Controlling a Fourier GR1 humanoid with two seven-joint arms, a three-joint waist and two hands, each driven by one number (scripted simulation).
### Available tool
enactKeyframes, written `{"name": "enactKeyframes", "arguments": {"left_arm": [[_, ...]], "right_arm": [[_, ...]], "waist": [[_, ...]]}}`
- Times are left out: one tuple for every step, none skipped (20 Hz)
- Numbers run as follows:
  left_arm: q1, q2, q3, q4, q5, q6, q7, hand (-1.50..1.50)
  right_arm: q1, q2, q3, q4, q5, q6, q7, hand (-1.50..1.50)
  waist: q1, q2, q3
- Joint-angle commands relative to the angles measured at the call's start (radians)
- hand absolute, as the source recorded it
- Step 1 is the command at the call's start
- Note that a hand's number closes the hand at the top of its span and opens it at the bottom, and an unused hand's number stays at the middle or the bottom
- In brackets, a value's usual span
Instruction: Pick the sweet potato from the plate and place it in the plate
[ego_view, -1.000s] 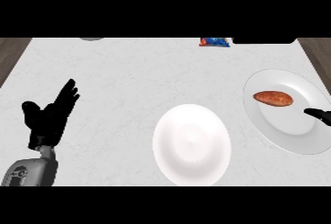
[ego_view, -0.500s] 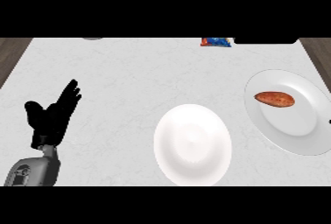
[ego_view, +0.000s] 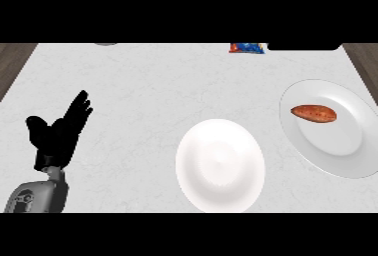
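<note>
Two round white plates share the pale marbled bench (ego_view: 148, 85): the right plate (ego_view: 336, 152) carries the oblong orange-brown sweet potato (ego_view: 314, 113), likely stiff, light and prone to rolling, best pinched across its middle, while the black left hand (ego_view: 55, 135) rests open, fingers straight, left of the centre plate (ego_view: 220, 167).

We've got one limb in shot, down at the lower left. The left robot hand (ego_view: 57, 134) is matt black all over: a broad palm, slim tapering fingers, a stubbier thumb, and no markings we can pick out. Below it we see a narrow, paler wrist piece (ego_view: 54, 173). Then comes the forearm (ego_view: 38, 197), a rounded grey shell with a small dark ring-shaped mark on its side.
</note>
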Motion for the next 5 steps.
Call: {"name": "enactKeyframes", "arguments": {"left_arm": [[0.013, -0.012, -0.008, 0.020, -0.018, 0.001, -0.039, 0.00], [0.063, -0.009, -0.006, 0.011, -0.012, -0.022, -0.084, 0.00], [-0.064, 0.000, 0.021, 0.138, -0.023, 0.007, -0.081, 0.00], [-0.056, 0.041, 0.044, 0.134, 0.016, -0.057, -0.068, 0.00], [-0.076, 0.003, 0.031, 0.154, 0.001, -0.011, -0.061, 0.00]], "right_arm": [[0.011, -0.051, -0.010, 0.106, 0.021, 0.005, -0.066, -1.50], [0.019, -0.043, -0.007, 0.072, 0.005, 0.004, -0.038, -1.50], [-0.018, -0.106, -0.010, 0.199, 0.032, 0.039, -0.106, -1.50], [-0.040, -0.079, 0.007, 0.184, 0.028, 0.004, -0.063, -1.50], [0.043, -0.099, -0.017, 0.184, 0.015, 0.069, -0.121, -1.50]], "waist": [[0.000, 0.001, 0.000], [0.000, 0.000, 0.000], [-0.001, 0.003, 0.000], [0.000, 0.002, 0.000], [-0.005, 0.001, 0.000]]}}
